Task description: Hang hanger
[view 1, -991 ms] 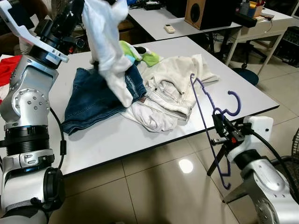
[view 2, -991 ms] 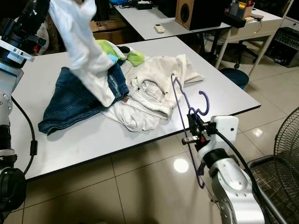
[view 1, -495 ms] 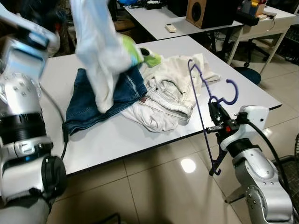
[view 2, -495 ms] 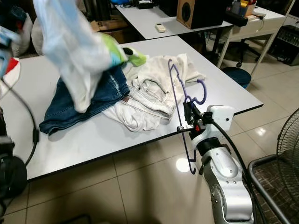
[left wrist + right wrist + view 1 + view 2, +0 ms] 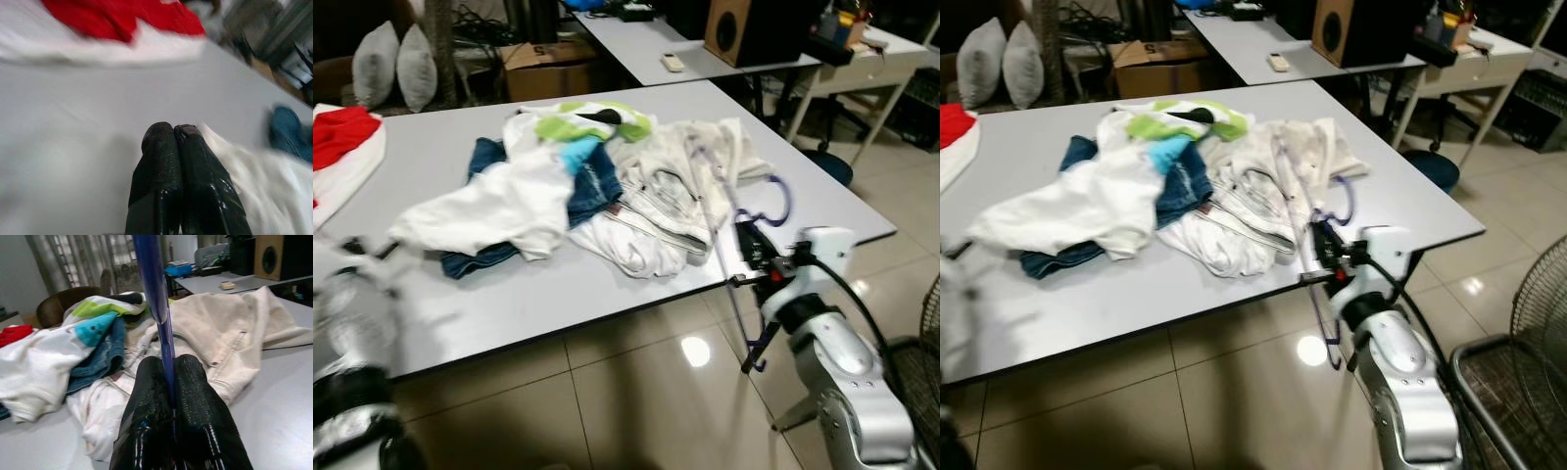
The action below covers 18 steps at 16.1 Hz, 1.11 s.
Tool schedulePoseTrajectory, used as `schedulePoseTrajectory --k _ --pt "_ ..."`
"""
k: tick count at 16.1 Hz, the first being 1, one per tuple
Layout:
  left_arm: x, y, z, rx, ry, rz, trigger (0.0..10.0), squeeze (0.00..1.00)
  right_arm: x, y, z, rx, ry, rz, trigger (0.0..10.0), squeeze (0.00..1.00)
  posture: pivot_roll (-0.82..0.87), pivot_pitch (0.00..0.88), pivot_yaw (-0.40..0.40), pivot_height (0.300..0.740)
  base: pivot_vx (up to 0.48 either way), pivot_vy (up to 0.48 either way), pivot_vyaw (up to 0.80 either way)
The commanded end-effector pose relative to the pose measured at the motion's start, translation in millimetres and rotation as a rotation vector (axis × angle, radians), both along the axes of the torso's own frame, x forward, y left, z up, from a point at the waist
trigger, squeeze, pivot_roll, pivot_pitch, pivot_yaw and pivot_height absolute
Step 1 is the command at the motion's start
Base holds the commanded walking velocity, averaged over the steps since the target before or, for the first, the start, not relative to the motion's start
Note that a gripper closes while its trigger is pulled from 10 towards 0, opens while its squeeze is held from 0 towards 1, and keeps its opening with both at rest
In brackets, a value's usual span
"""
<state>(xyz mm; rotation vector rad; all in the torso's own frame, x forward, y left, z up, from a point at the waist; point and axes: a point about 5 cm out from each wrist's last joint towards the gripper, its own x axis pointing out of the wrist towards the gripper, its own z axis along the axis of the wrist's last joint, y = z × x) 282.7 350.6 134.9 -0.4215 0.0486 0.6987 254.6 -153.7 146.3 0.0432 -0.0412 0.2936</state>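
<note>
A purple hanger point(image 5: 784, 200) stands upright at the table's near right corner, its lower bar reaching below the edge. My right gripper point(image 5: 750, 247) is shut on its bar; the right wrist view shows the hanger point(image 5: 154, 289) pinched between my fingers point(image 5: 146, 382). A white garment point(image 5: 499, 204) lies spread over blue jeans point(image 5: 595, 186) on the grey table point(image 5: 440, 147). My left gripper point(image 5: 173, 129) is shut with nothing in it, low over the table's near left part beside the white garment point(image 5: 254, 171).
Cream trousers point(image 5: 680, 181) and a green-and-white top point(image 5: 587, 121) lie mid-table. A red cloth point(image 5: 342, 132) sits at the far left. Behind are a second table with a remote point(image 5: 672, 62) and a speaker point(image 5: 739, 24). A fan point(image 5: 928, 333) stands on the floor at the right.
My left gripper let go of the white garment, which fell across the jeans, and the arm dropped to the near left. The right gripper carried the hanger slightly left, closer to the table.
</note>
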Motion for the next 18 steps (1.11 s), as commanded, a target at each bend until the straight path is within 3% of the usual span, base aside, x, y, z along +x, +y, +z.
schedulePoseTrajectory --k 1,2,3,4,5,6,7,8,10,11,12,14,18 --pt "-0.2 -3.3 3.8 0.056 0.03 -0.047 0.6 0.0 1.5 0.3 0.3 0.001 -0.004 0.006 10.0 0.0 -0.03 0.0 -0.005 0.74 0.0 0.0 0.0" --pt "1.6 -15.2 5.5 0.127 0.03 -0.209 10.0 0.0 1.5 2.0 -0.9 0.004 -0.001 0.012 10.0 0.0 -0.02 0.0 -0.013 0.74 0.0 0.0 0.0" --pt "2.0 -21.4 6.9 0.207 0.042 -0.302 10.0 1.0 1.8 2.8 -1.5 0.004 0.001 0.017 10.0 0.0 -0.01 0.0 -0.014 0.74 0.0 0.0 0.0" --pt "-0.2 -30.6 8.6 0.367 0.09 -0.467 10.0 1.0 3.3 4.5 -2.4 0.002 0.001 0.027 10.0 0.0 0.0 0.0 -0.016 0.74 0.0 0.0 0.0" --pt "-0.8 -34.0 10.8 0.447 0.11 -0.542 10.0 1.0 4.2 4.9 -2.5 0.002 0.0 0.031 10.0 0.0 0.0 0.0 -0.017 0.74 0.0 0.0 0.0" --pt "0.0 -42.0 23.7 0.572 0.068 -0.651 10.0 1.0 5.9 5.1 -2.3 0.003 -0.002 0.034 10.0 0.0 0.0 0.0 -0.018 0.74 0.0 0.0 0.0" --pt "1.1 -58.5 35.3 0.674 0.011 -0.813 10.0 1.0 6.6 5.5 -2.5 0.004 -0.002 0.035 10.0 0.0 0.01 0.0 -0.018 0.74 0.0 0.0 0.0" --pt "1.8 -86.3 32.5 0.784 0.035 -1.081 10.0 1.0 7.1 7.0 -3.3 0.004 -0.003 0.038 10.0 0.0 0.01 0.0 -0.014 0.74 0.0 0.0 0.0" --pt "8.0 -99.6 22.6 0.862 0.121 -1.186 10.0 1.0 7.4 8.3 -3.6 0.002 -0.006 0.04 10.0 0.0 0.0 0.0 -0.003 0.74 0.0 0.0 0.0" --pt "11.8 -104.3 20.4 0.895 0.144 -1.221 10.0 0.22 7.5 8.5 -3.5 0.001 -0.008 0.038 10.0 0.0 -0.01 0.0 0.004 0.74 0.0 0.0 0.0" --pt "15.0 -107.4 18.2 0.925 0.164 -1.248 10.0 0.0 7.3 8.5 -3.2 0.002 -0.009 0.035 10.0 0.0 -0.01 0.0 0.009 0.74 0.0 0.0 0.0" --pt "24.3 -107.5 10.5 1.038 0.267 -1.27 10.0 0.0 6.1 9.2 -3.9 0.003 -0.011 0.031 10.0 0.0 -0.02 0.0 0.023 0.74 0.0 0.0 0.0" --pt "39.9 -99.9 11.2 1.176 0.361 -1.187 9.5 0.0 3.5 11.8 -6.1 0.0 -0.009 0.027 10.0 0.0 -0.02 0.0 0.038 0.74 0.0 0.0 0.0"
